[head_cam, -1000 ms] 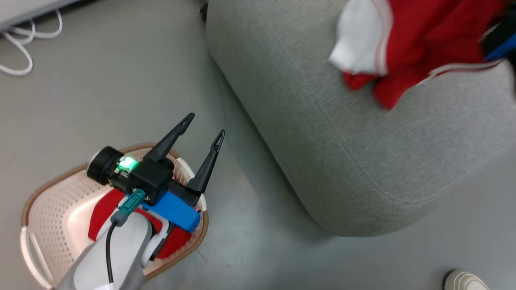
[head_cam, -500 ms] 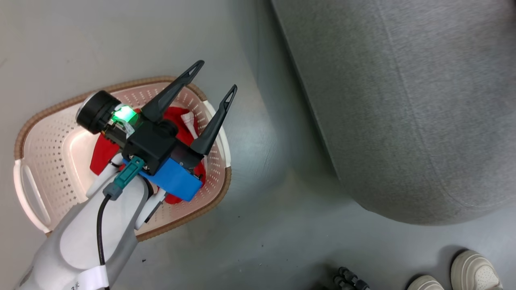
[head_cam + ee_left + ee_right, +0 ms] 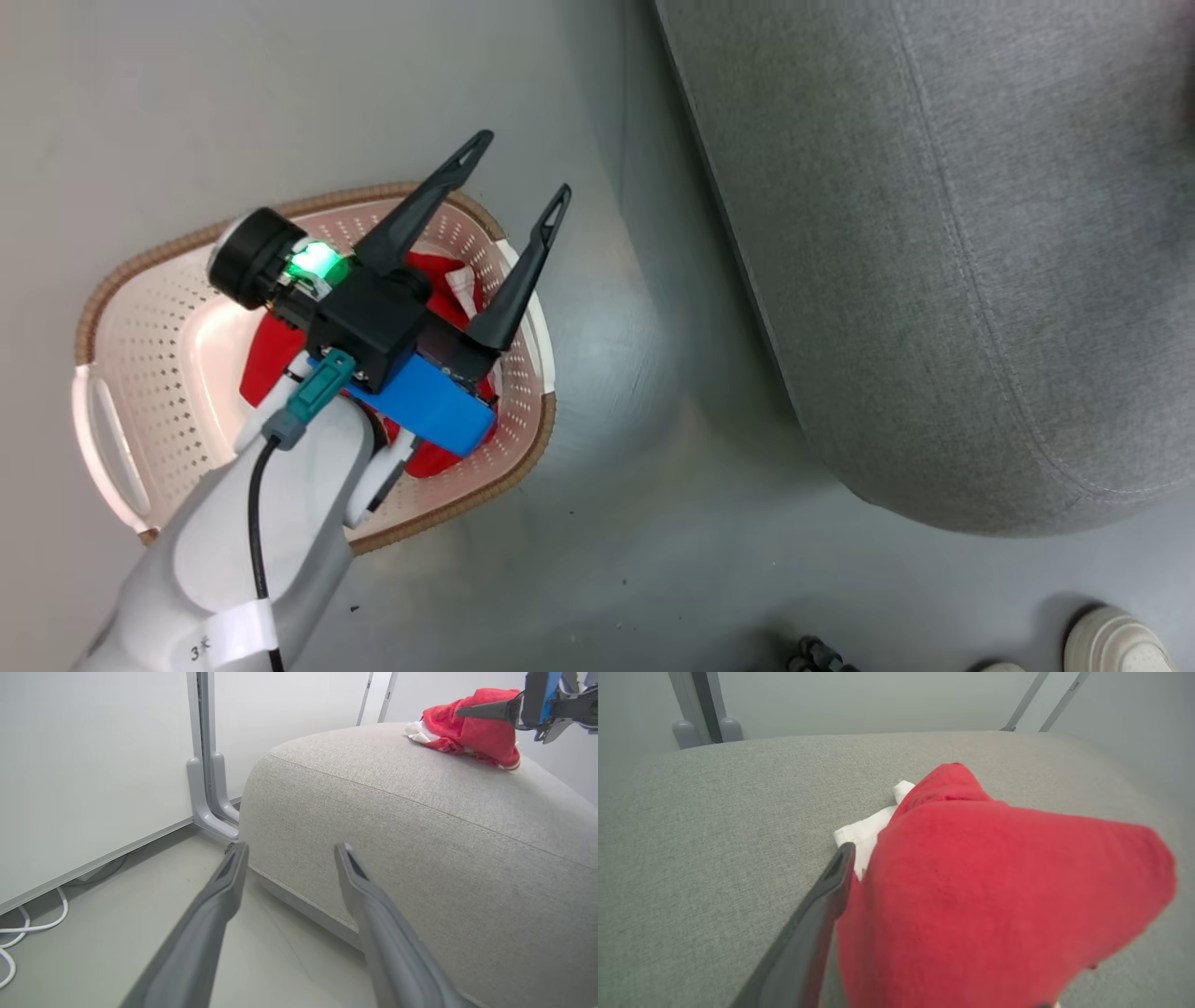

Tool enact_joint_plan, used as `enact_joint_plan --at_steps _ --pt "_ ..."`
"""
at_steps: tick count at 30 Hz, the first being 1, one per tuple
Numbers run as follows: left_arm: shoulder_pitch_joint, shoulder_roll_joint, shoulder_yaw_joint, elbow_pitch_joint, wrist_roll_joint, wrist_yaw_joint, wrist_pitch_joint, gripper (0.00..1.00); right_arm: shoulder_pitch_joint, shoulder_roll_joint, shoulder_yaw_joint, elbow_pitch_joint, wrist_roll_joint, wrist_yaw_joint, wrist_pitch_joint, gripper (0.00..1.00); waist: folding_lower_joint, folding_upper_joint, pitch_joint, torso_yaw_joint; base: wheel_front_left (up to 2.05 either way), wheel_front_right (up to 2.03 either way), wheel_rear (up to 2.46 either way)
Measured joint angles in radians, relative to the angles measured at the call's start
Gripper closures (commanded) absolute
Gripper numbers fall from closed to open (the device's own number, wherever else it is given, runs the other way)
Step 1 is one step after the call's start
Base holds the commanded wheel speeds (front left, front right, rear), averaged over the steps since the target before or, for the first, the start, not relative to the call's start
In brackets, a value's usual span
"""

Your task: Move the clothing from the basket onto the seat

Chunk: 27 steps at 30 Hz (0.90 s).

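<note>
The cream perforated basket (image 3: 140,355) stands on the floor with red clothing (image 3: 266,359) lying in it. My left gripper (image 3: 521,166) hovers open and empty above the basket's far rim; its wrist view looks past its fingers (image 3: 224,891) at the grey seat (image 3: 420,835). A red and white garment (image 3: 472,732) lies on top of the seat, and my right gripper (image 3: 486,709) is at it. Its own view has one finger (image 3: 831,891) standing wide of the middle. The garment (image 3: 994,882) drapes over and hides the other finger, above the seat (image 3: 714,835).
The seat's rounded corner (image 3: 934,261) stands just right of the basket, with a strip of grey floor between. A person's pale shoe (image 3: 1111,644) is at the lower right. A grey partition post (image 3: 205,765) stands behind the seat, and white cables (image 3: 28,928) lie on the floor to its left.
The head camera has swung from the seat top to the basket, so the garment on the seat has left that view. My left gripper stays open above the basket.
</note>
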Motion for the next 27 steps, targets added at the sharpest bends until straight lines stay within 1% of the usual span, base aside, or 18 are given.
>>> enact_joint_plan --at_steps 3,8,12,15,20,24,27 --pt "0.021 -0.026 0.005 0.007 -0.007 0.0 0.0 0.0 0.019 0.003 0.012 0.012 -0.007 0.0 0.024 0.0 0.0 0.0 -0.038 0.005 0.0 0.0 0.0" --pt "0.088 -0.083 0.037 0.029 -0.029 0.0 0.0 0.0 0.097 0.007 0.044 0.015 -0.028 0.0 0.02 0.0 -0.0001 0.0001 -0.128 0.016 0.0 0.0 0.0" --pt "0.168 -0.133 0.056 0.052 -0.05 0.0 0.0 0.0 0.196 0.012 0.049 -0.014 -0.04 0.0 -0.009 0.0 -0.0001 0.0001 -0.223 0.032 0.0 0.0 0.0" --pt "0.236 -0.16 0.099 0.07 -0.061 0.0 0.0 0.0 0.277 0.03 0.053 -0.049 -0.05 0.0 -0.026 0.0 -0.0002 0.0 -0.304 0.045 0.0 0.0 0.0" --pt "0.348 -0.192 0.159 0.092 -0.063 0.0 0.0 0.0 0.417 0.086 0.06 -0.144 -0.06 0.0 -0.05 0.0 -0.0003 0.0001 -0.44 0.067 0.0 0.0 0.0" --pt "0.407 -0.206 0.202 0.098 -0.057 0.0 0.0 0.0 0.538 0.127 0.051 -0.252 -0.063 0.0 -0.055 0.0 -0.0004 0.0001 -0.531 0.092 0.0 0.0 0.0" --pt "0.438 -0.212 0.231 0.1 -0.047 0.0 0.0 0.0 0.632 0.161 0.051 -0.35 -0.08 0.0 -0.052 0.0 -0.0005 0.0001 -0.577 0.126 0.0 0.0 0.0"
